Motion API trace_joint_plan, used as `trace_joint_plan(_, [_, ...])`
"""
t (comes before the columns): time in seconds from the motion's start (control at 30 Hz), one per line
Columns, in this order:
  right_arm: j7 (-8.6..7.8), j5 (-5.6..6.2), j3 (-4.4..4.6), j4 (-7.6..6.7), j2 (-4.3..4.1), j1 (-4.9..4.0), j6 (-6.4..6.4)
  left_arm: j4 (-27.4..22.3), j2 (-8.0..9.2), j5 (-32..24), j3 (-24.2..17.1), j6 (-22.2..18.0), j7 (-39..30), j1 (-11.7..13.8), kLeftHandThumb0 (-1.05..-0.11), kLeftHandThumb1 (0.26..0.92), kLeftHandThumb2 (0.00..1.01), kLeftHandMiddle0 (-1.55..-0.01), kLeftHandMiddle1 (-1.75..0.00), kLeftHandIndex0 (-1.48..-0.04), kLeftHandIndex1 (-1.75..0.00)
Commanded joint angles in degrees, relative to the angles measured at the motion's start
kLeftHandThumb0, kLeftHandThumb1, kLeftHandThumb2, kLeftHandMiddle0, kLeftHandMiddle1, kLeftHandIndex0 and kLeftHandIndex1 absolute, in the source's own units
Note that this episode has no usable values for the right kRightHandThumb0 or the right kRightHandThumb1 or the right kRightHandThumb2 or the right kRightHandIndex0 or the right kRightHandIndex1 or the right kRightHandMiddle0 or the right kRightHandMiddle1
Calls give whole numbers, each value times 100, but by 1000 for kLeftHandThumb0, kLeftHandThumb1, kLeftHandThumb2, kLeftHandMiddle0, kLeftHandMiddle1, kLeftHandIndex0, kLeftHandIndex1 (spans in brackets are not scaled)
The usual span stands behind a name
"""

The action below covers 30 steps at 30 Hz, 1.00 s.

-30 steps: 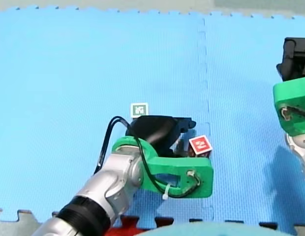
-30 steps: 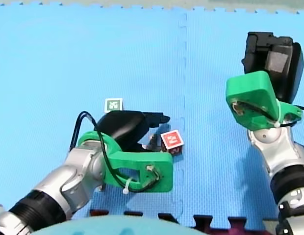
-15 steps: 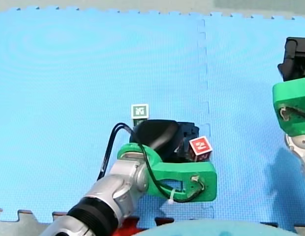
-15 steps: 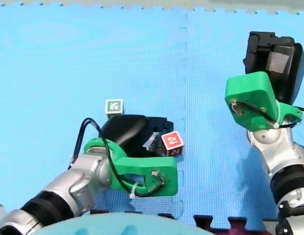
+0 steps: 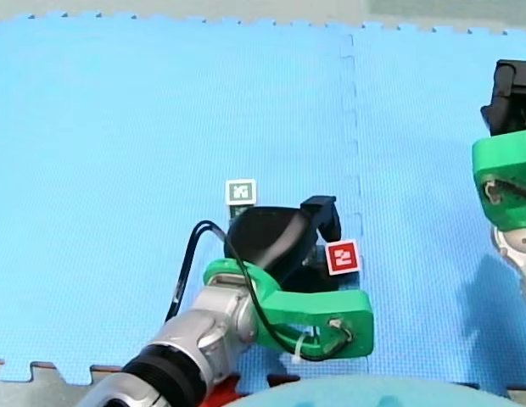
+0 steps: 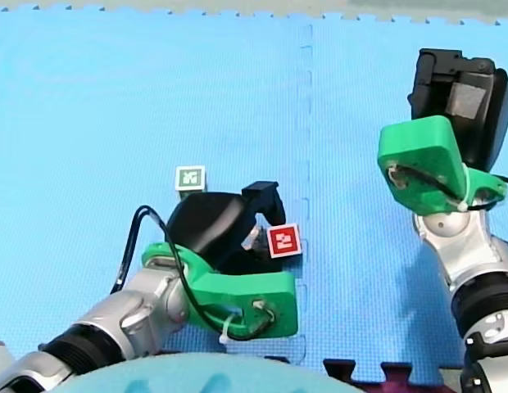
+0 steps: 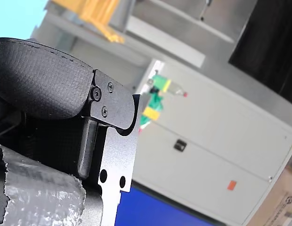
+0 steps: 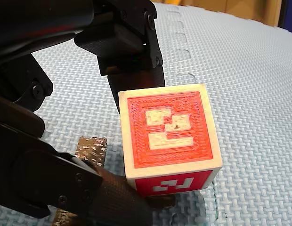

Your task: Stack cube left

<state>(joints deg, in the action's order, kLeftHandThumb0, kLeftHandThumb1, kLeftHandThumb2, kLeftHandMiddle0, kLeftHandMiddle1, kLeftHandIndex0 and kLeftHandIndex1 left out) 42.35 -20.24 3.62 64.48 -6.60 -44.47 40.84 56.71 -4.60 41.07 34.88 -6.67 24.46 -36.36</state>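
**Red cube pinched near the green one**

The left hand pinches the red cube between its fingers on opposite side faces. It looks light, rigid and smooth, so it is likely to twist if gripped off-centre. The green cube sits just behind the hand on the mat; the right hand is well apart. Half a second ago the red cube was tilted — now its tag faces squarely up.

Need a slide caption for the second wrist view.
Left hand fingers gripping the red cube, blue foam mat behind.

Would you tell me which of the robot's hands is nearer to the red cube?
Left. The left hand grips the red cube; the right hand is far off, near the mat's right edge.
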Motion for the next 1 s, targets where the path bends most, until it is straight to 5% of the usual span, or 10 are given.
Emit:
trace_joint_plan(0.0, [6, 23, -17, -30, -8, -29, 21, 56, 19, 44, 38, 41, -12, -13, -342, 816, 5, -1001, -1746, -648, -1746])
trace_joint_plan(0.47, [14, -13, 10, -78, -31, -7, -9, -240, 185, 85, 83, 106, -154, 45, -358, 815, 1, -1000, -1746, -708, -1651])
trace_joint_plan(0.67, [38, -51, 29, -94, -47, 25, -7, -677, 656, -105, -31, -119, -1044, 44, -323, 809, 0, -1002, -1746, -651, -1744])
trace_joint_plan(0.83, [40, -64, 39, -120, -70, 50, 3, -1239, 905, -157, -120, 702, -2305, -72, -327, 807, 0, -1001, -1746, -656, -1746])
trace_joint_plan(0.97, [35, -74, 50, -129, -80, 71, 11, -1447, 1156, -158, -152, 650, -2603, 20, -340, 807, 0, -1000, -1746, -665, -1740])
